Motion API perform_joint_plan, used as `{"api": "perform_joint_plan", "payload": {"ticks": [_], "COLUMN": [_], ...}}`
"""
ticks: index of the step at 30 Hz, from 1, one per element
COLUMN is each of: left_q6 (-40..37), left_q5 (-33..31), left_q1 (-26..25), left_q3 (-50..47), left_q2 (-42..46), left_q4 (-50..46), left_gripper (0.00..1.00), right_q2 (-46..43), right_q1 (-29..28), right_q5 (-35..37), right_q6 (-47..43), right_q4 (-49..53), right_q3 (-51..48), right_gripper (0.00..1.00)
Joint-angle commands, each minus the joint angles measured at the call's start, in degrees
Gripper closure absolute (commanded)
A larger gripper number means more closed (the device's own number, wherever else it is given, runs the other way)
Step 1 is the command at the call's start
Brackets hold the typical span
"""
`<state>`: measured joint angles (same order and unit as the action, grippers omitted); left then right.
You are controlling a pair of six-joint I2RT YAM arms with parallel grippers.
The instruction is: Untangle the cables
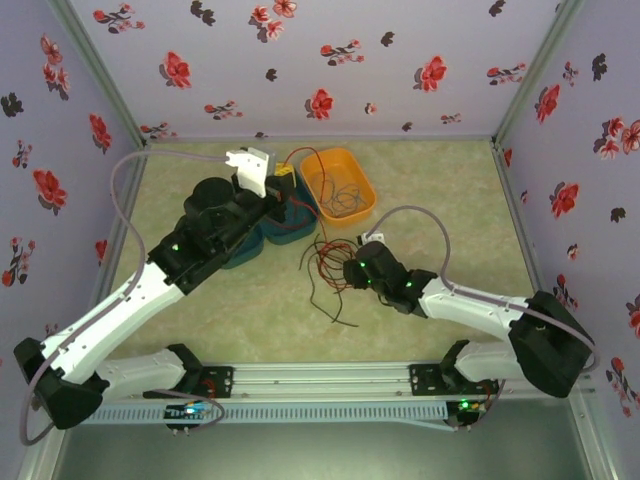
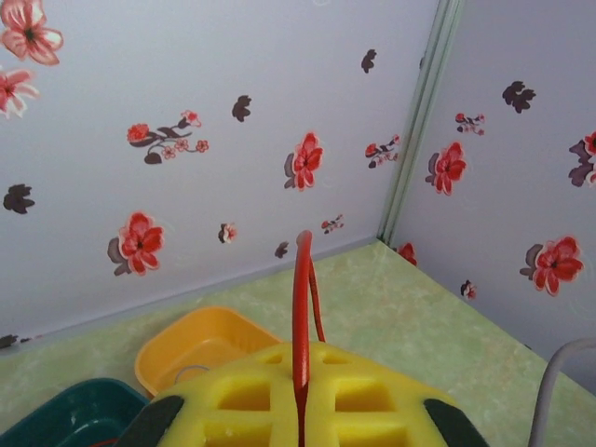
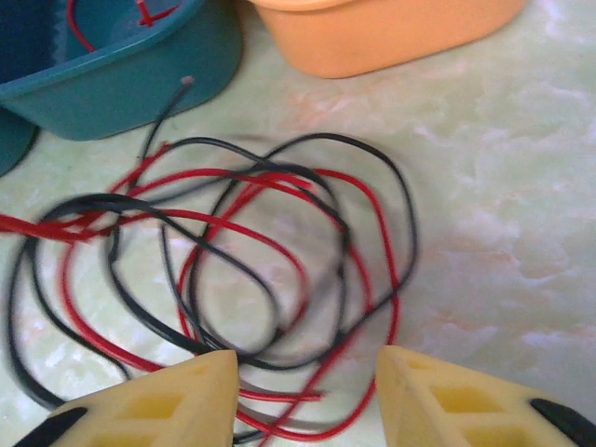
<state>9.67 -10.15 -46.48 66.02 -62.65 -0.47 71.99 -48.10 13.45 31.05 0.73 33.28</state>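
On the desk [image 1: 450,200] by the teal tray [image 3: 112,84], tangled cables [image 3: 242,251] are lying limp, light, snaggy; right claw [image 3: 307,372] is hovering half-spread over them, gripping nothing; left claw [image 2: 300,391] is pinching one red cable [image 2: 302,307] aloft. Probably best grabbing a free end.

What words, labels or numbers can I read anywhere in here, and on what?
None can be read.
The wallpaper carries only flower prints.
The orange tray and the teal tray are plain.
A small board on the near rail is too small to read.
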Motion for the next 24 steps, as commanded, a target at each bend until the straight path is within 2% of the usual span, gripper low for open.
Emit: {"api": "perform_joint_plan", "payload": {"ticks": [1, 5, 10, 16, 20, 24], "left_q6": [-1.89, -1.81, -1.72, -1.96, -2.32, -2.38], "left_q5": [-1.15, -0.53, -0.06, 0.95, 1.95, 3.34], "left_q1": [0.51, 0.51, 0.51, 0.51, 0.51, 0.6], "left_q3": [2.35, 2.58, 2.88, 3.92, 4.51, 5.06], "left_q2": [1.09, 1.14, 1.31, 0.66, 0.26, -0.26], "left_q4": [2.38, 2.25, 1.12, -1.16, -1.9, -2.24], "left_gripper": [1.0, 1.0, 1.0, 1.0, 1.0, 1.0], "right_q2": [-1.22, -1.74, -3.46, -12.99, -21.11, -24.27], "right_q1": [1.14, 1.94, 2.78, 2.7, 2.64, 2.42], "right_q5": [1.55, 1.26, -0.64, -4.93, -7.66, -10.09], "right_q6": [1.07, 1.25, 1.08, -6.86, -13.0, -15.55], "right_q4": [1.55, 1.49, 2.3, 8.69, 14.99, 17.73], "right_q3": [-1.33, -1.63, -1.39, 0.54, 2.65, 5.41], "right_gripper": [0.69, 0.81, 0.82, 0.61, 0.51, 0.38]}}
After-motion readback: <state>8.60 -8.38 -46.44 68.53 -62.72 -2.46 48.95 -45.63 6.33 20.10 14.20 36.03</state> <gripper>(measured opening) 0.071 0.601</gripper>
